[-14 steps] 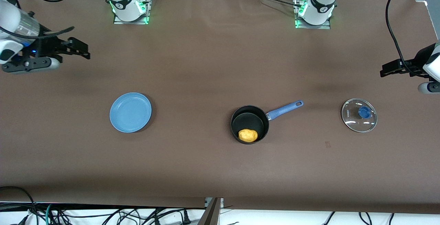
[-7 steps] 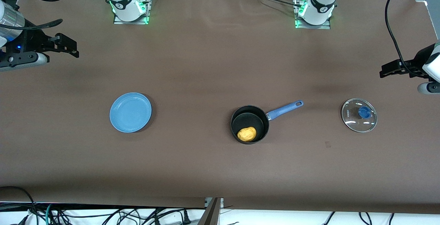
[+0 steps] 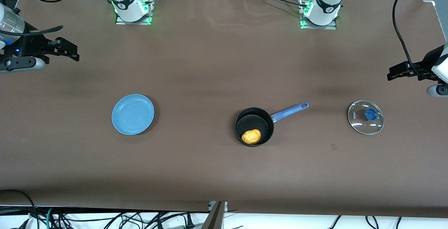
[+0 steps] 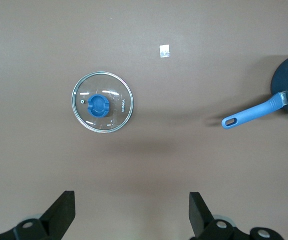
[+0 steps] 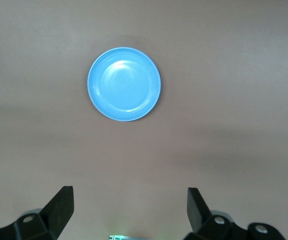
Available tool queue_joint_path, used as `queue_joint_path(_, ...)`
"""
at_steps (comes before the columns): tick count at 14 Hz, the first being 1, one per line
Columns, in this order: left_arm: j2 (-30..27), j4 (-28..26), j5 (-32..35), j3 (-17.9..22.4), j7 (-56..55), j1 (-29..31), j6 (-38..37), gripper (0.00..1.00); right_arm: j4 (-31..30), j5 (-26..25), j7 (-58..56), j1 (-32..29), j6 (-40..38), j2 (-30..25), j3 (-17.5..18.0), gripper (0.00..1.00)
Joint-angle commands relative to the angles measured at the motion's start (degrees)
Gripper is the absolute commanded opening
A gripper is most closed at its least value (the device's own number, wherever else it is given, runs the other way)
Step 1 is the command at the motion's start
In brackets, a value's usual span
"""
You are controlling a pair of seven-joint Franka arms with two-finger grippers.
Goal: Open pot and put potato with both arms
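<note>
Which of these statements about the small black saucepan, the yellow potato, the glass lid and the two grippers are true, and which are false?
1. The yellow lumpy potato lies inside the small black saucepan with the blue handle. True.
2. The round glass lid with the blue knob sits on the saucepan. False: it lies on the table, apart from the saucepan, toward the left arm's end.
3. The left gripper is open and holds nothing. True.
4. The flat blue plate carries the potato. False: the plate is bare.
5. The right gripper is shut on the lid. False: it is open and holds nothing.
</note>
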Motion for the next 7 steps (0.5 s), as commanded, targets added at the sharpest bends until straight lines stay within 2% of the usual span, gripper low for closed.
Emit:
queue_joint_path(1,0.96,1.98,0.70,-0.22,-0.26,-0.23,-1.23,1.00,2.07,-2.10,0.57,-0.06,-0.51,1.19,0.93,1.00)
queue_joint_path(7,0.96,1.98,0.70,-0.22,-0.26,-0.23,-1.23,1.00,2.25,-2.28,1.10,0.47,-0.42,1.37,1.11,1.00)
